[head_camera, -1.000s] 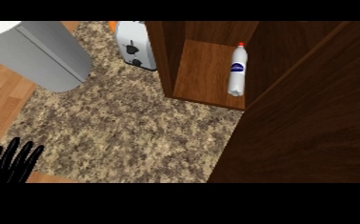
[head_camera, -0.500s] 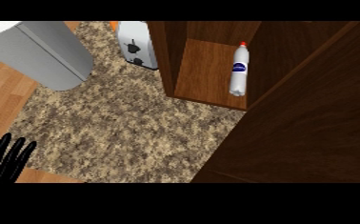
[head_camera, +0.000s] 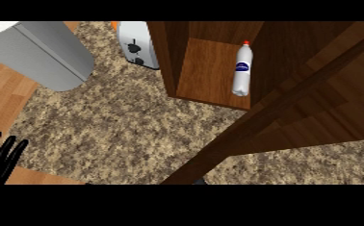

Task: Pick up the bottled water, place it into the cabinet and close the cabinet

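Note:
The bottled water (head_camera: pixel 242 73), clear with a red cap and a blue label, lies on the shelf (head_camera: pixel 206 71) inside the wooden cabinet, cap pointing away from me. The dark wooden cabinet door (head_camera: pixel 284 119) stands partly swung across the opening; its edge runs diagonally from the upper right down to the lower middle. It hides the cabinet's right part. My left hand (head_camera: pixel 10 154) shows at the lower left edge, fingers straight and up, holding nothing. My right hand does not show.
A white toaster (head_camera: pixel 137 44) stands on the speckled granite counter (head_camera: pixel 121 124) just left of the cabinet. A large grey rounded appliance (head_camera: pixel 46 52) fills the upper left. Wooden floor (head_camera: pixel 18 88) shows beyond the counter's left edge.
The cabinet door has swung leftward across the opening, revealing more of the counter at the lower right. My left hand has slid further toward the left edge.

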